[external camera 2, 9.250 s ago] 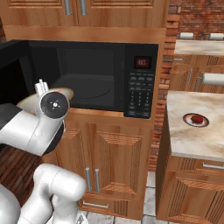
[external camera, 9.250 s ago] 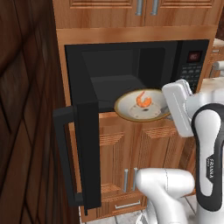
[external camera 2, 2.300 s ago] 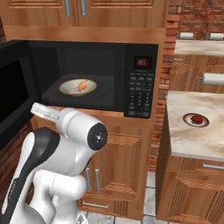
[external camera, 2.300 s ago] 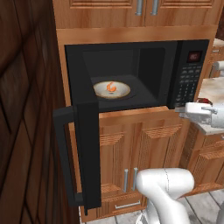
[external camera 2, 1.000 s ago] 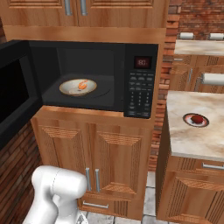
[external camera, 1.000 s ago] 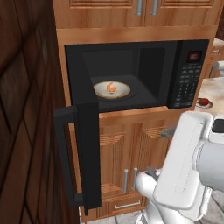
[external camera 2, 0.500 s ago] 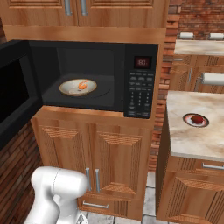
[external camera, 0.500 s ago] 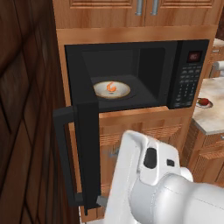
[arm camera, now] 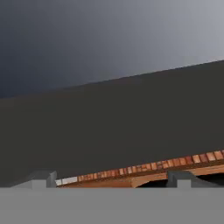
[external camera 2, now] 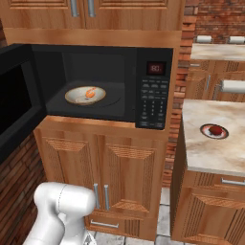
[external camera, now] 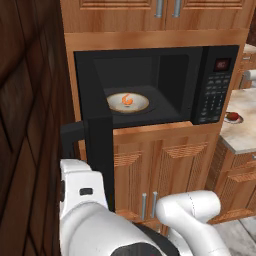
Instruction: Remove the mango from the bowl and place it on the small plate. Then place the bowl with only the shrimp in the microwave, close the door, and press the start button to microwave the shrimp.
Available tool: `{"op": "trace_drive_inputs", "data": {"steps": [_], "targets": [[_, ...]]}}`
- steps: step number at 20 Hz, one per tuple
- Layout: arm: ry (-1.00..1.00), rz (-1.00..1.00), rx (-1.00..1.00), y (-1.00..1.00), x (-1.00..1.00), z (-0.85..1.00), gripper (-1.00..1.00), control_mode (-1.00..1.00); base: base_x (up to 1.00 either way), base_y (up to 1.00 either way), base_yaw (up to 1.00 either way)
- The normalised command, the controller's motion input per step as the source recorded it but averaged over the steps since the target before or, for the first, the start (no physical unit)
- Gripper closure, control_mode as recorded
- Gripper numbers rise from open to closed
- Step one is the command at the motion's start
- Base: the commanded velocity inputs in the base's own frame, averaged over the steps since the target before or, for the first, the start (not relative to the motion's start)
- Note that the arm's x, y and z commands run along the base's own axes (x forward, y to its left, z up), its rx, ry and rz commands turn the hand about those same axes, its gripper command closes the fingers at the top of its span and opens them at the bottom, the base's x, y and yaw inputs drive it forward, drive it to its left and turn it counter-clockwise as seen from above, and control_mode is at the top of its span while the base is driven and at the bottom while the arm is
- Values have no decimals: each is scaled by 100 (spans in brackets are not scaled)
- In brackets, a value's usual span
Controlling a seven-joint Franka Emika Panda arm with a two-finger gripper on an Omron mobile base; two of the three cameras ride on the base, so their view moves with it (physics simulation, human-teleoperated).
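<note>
The gold-rimmed bowl (external camera: 127, 102) sat inside the microwave (external camera 2: 100, 86) with just the curled orange shrimp (external camera: 127, 100), door (external camera: 98, 150) hanging open, gripper (arm camera: 111, 179) spread wide, holding nothing.

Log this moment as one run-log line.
bowl with shrimp in microwave | mango on small plate | door open | tool open, facing door
</note>
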Motion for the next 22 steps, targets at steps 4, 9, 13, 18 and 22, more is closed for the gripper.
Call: {"op": "trace_drive_inputs", "data": {"steps": [4, 9, 13, 18, 22], "targets": [[0, 0, -14, 64, 81, -64, -100, -100, 0, 0, 0], [0, 0, -11, 49, 83, -71, -100, -100, 0, 0, 0], [0, 0, -7, 32, 71, -54, -100, -100, 0, 0, 0], [0, 0, -5, 20, 66, -45, -100, -100, 0, 0, 0], [0, -5, 0, -6, 16, -8, -100, -100, 0, 0, 0]]}}
